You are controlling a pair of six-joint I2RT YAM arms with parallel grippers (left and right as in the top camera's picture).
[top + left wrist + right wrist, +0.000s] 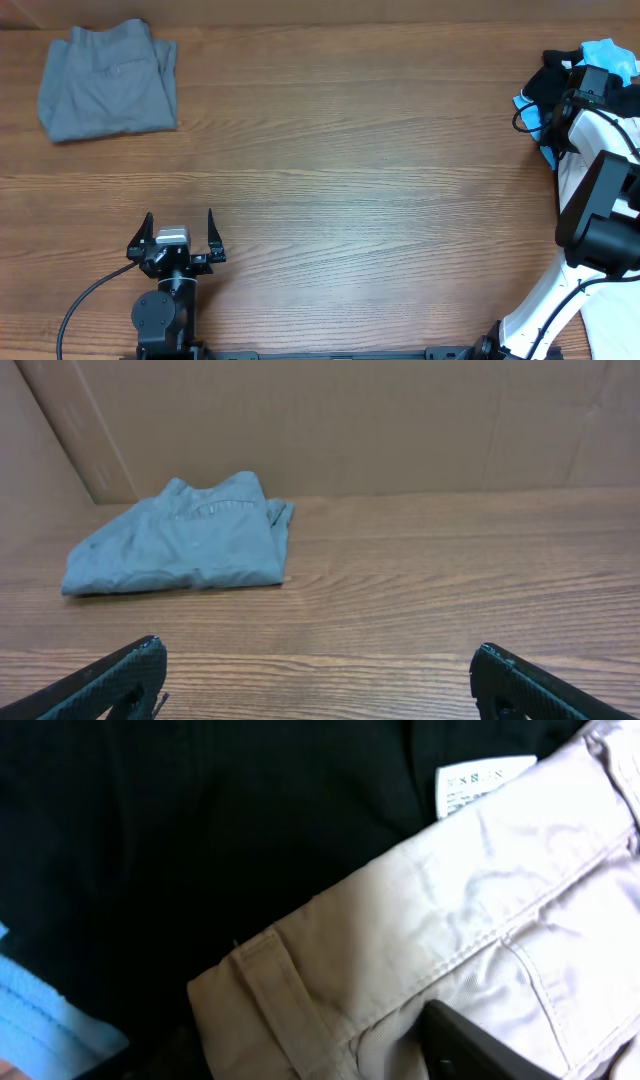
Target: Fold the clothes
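A folded grey garment (108, 80) lies at the table's far left; it also shows in the left wrist view (180, 540). My left gripper (178, 238) is open and empty near the front edge, far from the garment; its fingers frame bare wood (318, 675). My right gripper (578, 98) is down in a pile of clothes (560, 85) at the far right edge. In the right wrist view, a beige garment (430, 920) with a belt loop lies over a black one (200, 830). Both fingers show, set wide, the right one pressed into the beige cloth (330, 1030); the other is by the black cloth.
A light blue cloth (608, 52) lies in the pile, and also shows in the right wrist view (40, 1020). A white label (482, 782) sits on the black garment. A cardboard wall (350, 420) stands behind the table. The right arm (600, 210) stands along the right edge.
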